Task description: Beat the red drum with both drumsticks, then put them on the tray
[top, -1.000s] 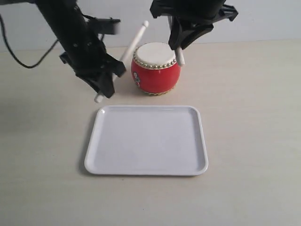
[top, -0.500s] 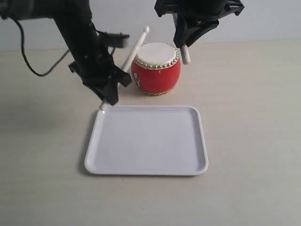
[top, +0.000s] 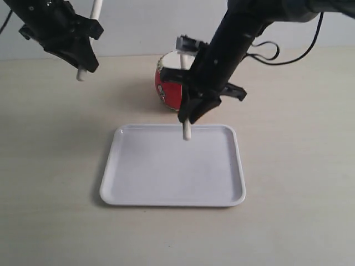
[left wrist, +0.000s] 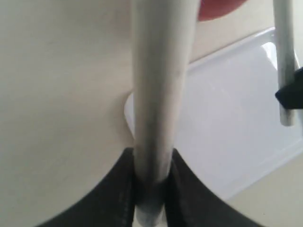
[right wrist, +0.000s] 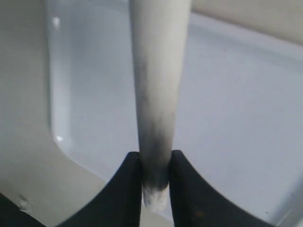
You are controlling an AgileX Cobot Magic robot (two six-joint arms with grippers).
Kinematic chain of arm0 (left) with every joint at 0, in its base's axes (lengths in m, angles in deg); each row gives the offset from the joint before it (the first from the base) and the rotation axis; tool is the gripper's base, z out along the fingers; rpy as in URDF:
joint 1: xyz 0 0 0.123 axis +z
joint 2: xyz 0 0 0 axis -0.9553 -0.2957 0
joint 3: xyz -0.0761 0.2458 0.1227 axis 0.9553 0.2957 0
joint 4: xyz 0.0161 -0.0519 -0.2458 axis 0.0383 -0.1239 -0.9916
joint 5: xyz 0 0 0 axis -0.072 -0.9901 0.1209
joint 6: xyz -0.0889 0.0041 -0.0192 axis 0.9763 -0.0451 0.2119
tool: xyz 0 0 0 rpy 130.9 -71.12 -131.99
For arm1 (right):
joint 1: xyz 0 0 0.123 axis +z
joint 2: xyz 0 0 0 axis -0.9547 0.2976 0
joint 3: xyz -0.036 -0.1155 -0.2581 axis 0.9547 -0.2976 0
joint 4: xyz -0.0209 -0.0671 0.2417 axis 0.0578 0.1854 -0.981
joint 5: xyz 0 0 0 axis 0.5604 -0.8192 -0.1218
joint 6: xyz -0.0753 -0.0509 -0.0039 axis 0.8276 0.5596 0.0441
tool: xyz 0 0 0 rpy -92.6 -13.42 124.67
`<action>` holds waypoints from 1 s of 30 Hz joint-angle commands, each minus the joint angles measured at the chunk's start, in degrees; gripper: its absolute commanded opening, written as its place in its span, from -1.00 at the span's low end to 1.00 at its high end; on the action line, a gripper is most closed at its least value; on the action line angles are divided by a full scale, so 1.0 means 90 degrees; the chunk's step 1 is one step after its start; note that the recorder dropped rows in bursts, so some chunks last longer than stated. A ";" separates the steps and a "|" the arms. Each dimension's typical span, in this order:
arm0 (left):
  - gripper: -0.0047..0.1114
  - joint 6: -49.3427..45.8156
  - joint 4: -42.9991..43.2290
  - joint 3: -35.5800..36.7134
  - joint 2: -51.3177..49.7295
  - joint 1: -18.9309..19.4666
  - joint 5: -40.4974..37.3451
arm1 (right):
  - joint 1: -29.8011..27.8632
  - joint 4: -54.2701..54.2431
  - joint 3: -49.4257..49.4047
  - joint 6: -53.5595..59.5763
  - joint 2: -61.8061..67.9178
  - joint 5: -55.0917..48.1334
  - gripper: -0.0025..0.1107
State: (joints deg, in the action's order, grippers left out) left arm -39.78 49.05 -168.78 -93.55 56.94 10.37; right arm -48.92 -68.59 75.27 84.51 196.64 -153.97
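Observation:
The red drum (top: pixel 166 90) stands behind the tray (top: pixel 172 172), mostly hidden by my right arm; a red sliver of the drum (left wrist: pixel 218 8) shows in the left wrist view. My right gripper (top: pixel 192 112) (right wrist: pixel 155 176) is shut on one drumstick (top: pixel 187 132) (right wrist: pixel 158 85), whose lower end hangs over the tray's far edge (right wrist: pixel 236 118). High at the far left, clear of the drum, my left gripper (top: pixel 79 57) (left wrist: pixel 152 191) is shut on the other drumstick (top: pixel 96 9) (left wrist: pixel 161 90). The left wrist view also shows the tray (left wrist: pixel 227 123) and the right arm's stick (left wrist: pixel 284 61).
The pale table (top: pixel 299 166) surrounds the tray on all sides. A black cable (top: pixel 288 50) trails from the right arm at the back. A light wall runs along the far edge.
My left arm has swung up and away to the far left with its stick. My right arm has come down in front of the drum, bringing its stick over the tray's far edge.

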 commanded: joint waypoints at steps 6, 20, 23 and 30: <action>-0.92 -0.0385 -0.0193 0.0037 -0.1357 -0.1241 0.0005 | -0.0343 0.0658 0.0502 0.0103 -0.1660 0.0025 -0.96; -0.92 0.0077 0.0469 0.0037 0.0071 -0.0654 0.0005 | -0.0343 0.0476 -0.0423 0.0106 -0.0560 0.0025 -0.96; -0.92 0.0199 0.0443 0.0037 0.0357 -0.0257 0.0005 | -0.0343 -0.0190 -0.0851 0.0210 0.0050 0.0025 -0.96; -0.92 -0.0141 -0.0244 0.0037 -0.0254 -0.0557 0.0005 | -0.0360 -0.0160 -0.0289 0.0455 -0.0942 0.0025 -0.96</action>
State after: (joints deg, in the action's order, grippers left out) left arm -39.70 48.67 -168.36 -93.31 54.57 10.38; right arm -51.84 -71.64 70.36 87.74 192.96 -153.71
